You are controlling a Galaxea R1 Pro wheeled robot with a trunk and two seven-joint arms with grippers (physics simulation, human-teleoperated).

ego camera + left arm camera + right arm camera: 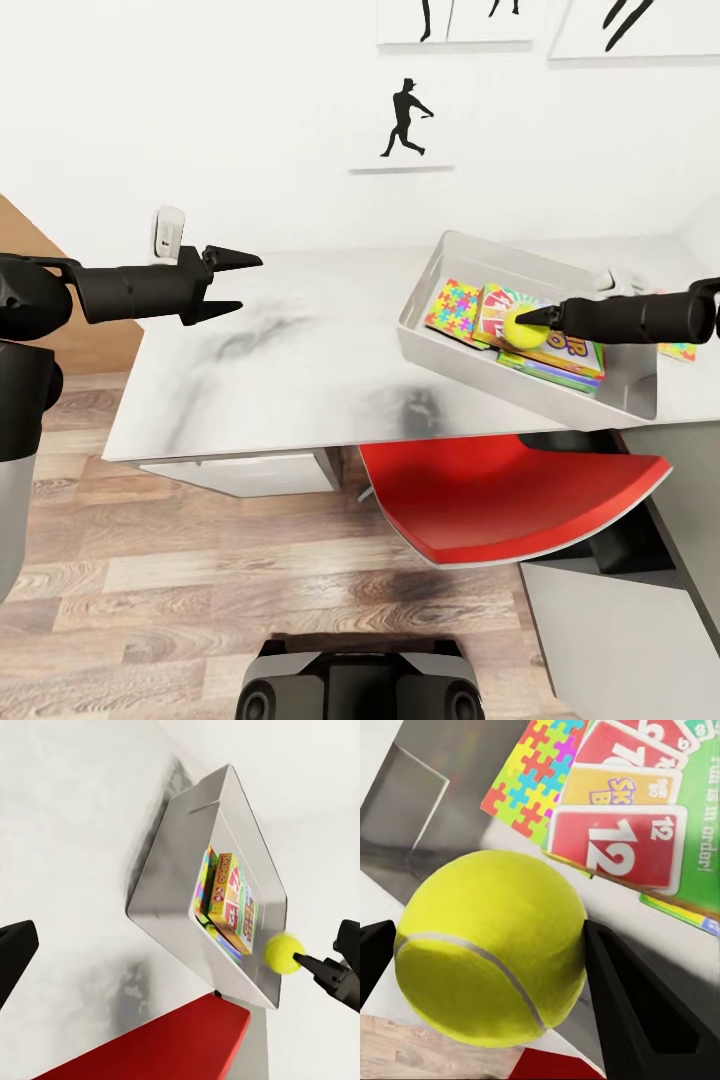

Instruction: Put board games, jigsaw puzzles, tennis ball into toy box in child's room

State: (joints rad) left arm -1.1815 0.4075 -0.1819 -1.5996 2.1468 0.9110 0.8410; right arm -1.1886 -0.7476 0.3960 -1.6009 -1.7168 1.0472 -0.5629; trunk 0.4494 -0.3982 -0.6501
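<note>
White counter (300, 370) carries the toy box (480, 375) at 3 o'clock; right end effector (535, 318) grips the tennis ball (522, 327) above it, needs releasing; left end effector (232, 285) spreads wide.

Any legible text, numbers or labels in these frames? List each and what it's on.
"12": large red card printed on the Skip-Bo box in the toy box.
"SK / B": partial logo on that box's yellow band.
"...is in order!": its green edge, cut off.
"SKIP-BO": the box's side, left wrist view, blurred.
Jigsaw puzzle, tennis ball, wall pictures: no text.
</note>
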